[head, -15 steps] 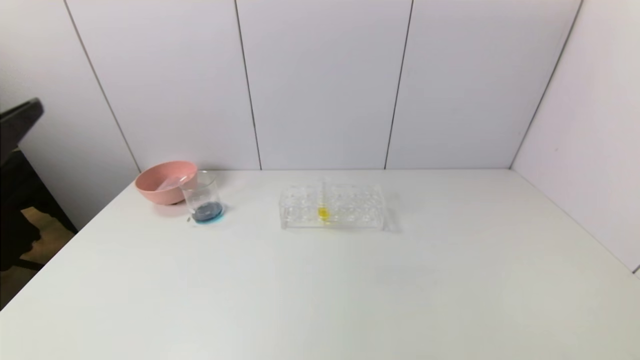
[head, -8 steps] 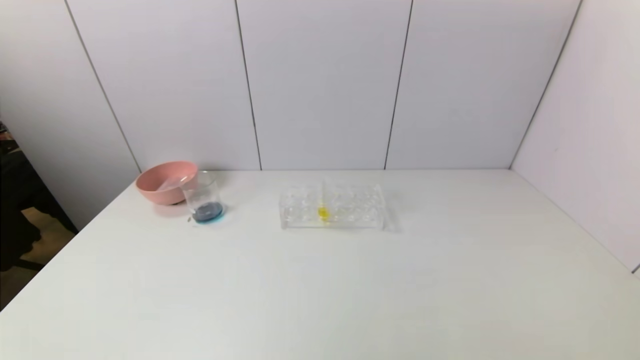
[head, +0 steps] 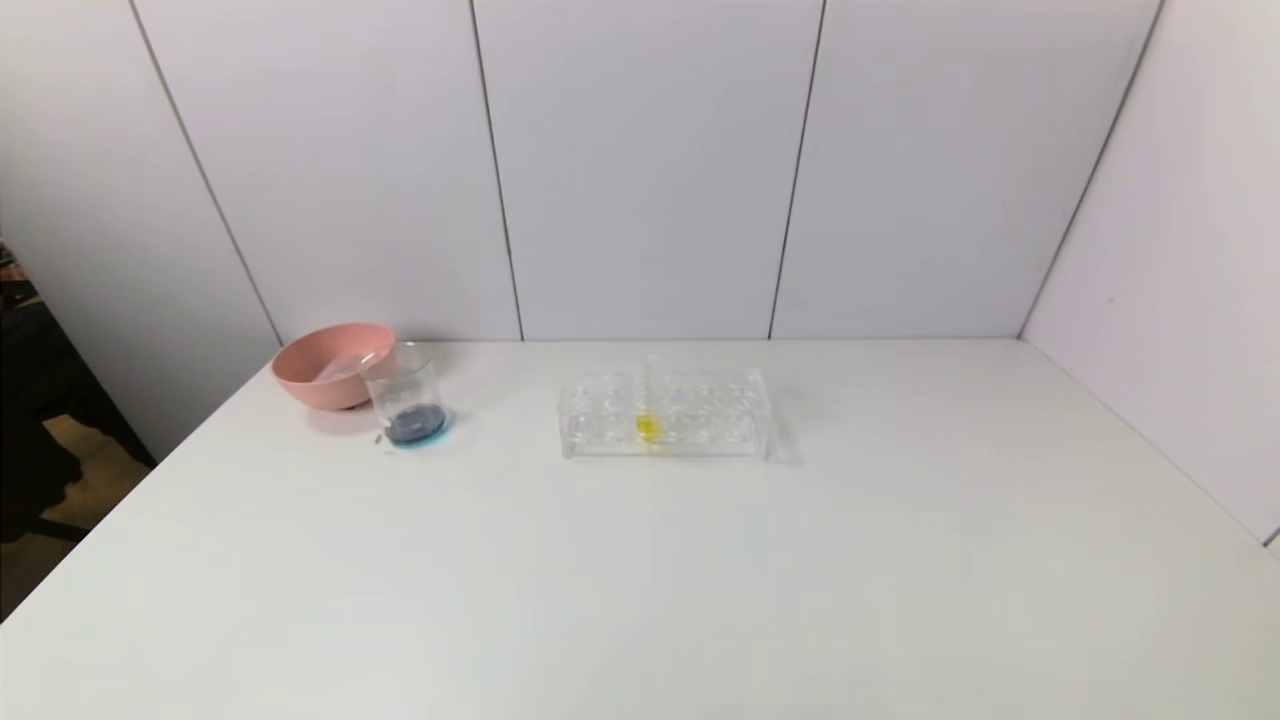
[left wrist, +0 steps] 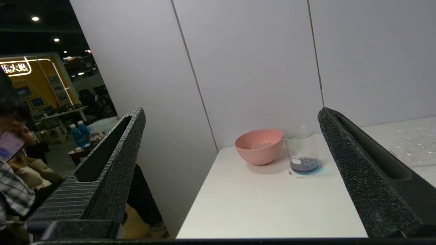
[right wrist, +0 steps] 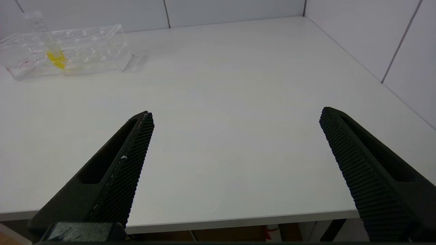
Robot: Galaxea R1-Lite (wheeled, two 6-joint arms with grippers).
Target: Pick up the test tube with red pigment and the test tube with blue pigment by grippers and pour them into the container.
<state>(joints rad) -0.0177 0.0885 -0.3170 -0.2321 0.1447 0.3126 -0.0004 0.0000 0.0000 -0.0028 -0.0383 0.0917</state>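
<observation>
The container (head: 405,395) is a clear glass beaker near the table's far left, with dark blue liquid in its bottom; it also shows in the left wrist view (left wrist: 303,153). The test tube with red pigment and the test tube with blue pigment are out of view. My left gripper (left wrist: 231,112) hangs open and empty off the table's left front corner, facing the beaker from a distance. My right gripper (right wrist: 236,112) is open and empty over the table's front edge. Neither gripper shows in the head view.
A pink bowl (head: 332,363) stands touching or just behind the beaker, with something clear lying inside it (left wrist: 260,145). A clear rack (head: 665,412) at mid-table holds one tube of yellow liquid (head: 647,425). Walls close in the back and right.
A dark part of my left arm at the head view's left edge a second ago has gone out of that view. Nothing on the table has moved.
</observation>
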